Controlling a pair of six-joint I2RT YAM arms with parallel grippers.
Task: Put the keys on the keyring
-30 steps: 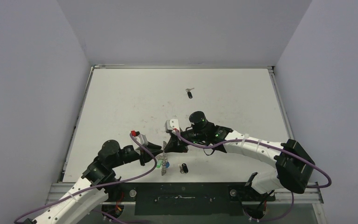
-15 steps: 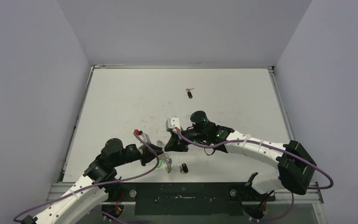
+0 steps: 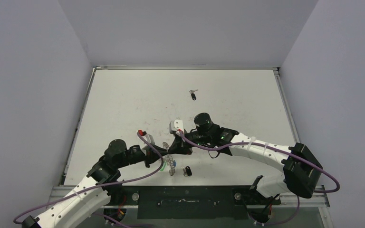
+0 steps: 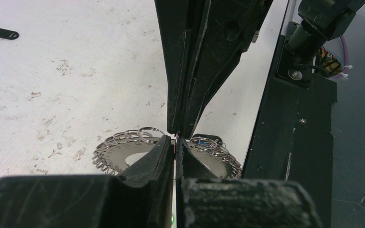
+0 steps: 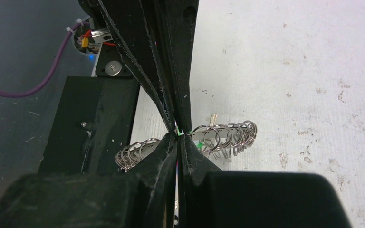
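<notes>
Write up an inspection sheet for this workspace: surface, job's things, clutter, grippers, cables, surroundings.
Surface: white table, scuffed and speckled with dirt.
Job's things: keyring near the front edge, pinched by both grippers; near black-headed key lying beside it, far black-headed key at the back; neither is on the ring.
Clutter: green key head showing at the keyring; little else can be told.
Grippers: left gripper and right gripper meet tip to tip, fingers shut on the keyring's rim.
Cables: purple cable along each arm; the left one loops close to the keyring.
Surroundings: plain grey walls on three sides; black rail along the front edge.
</notes>
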